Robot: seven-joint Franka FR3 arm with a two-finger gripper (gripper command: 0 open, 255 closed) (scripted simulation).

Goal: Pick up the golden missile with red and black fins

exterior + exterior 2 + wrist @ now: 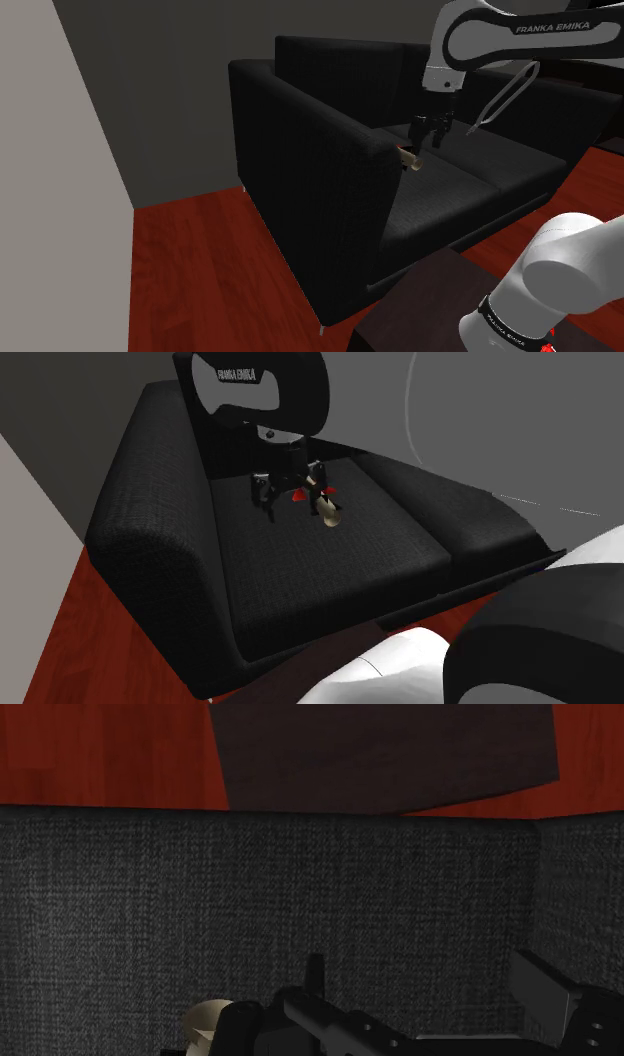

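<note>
Closest to us is the dark boxy stand (420,310) at the shoulder view's lower right, sitting on a glossy red-brown wooden floor (190,270). The white Franka arm (520,40) goes up from there and reaches out over the seat of a black fabric two-seat sofa (300,180).

The thing we care about, the small pale-gold missile with red fins (408,158), is lying on the seat cushion (330,592) at the shoulder view's left end, about midway across it and toward the far part of the cushion, near the backrest. In the second exterior view the missile (330,510) has its rounded pale nose pointing toward the near edge of the seat, with the red fins at the far end.

The all-black two-finger gripper (432,135) hangs pointing down right over it. In the second exterior view the gripper (293,500) has its fingers clearly spread apart, nothing clasped. One finger is way off to that view's left, and the other is right at the missile's tail. The wrist view shows the gripper (420,994) the same way, and the missile's nose (205,1021) pokes out on the outer side of one finger, not in the gap. Can't tell if that finger actually touches it.

Behind the sofa there's a dark grey wall (160,80), and a lighter grey wall (60,100) at the shoulder view's left.
</note>
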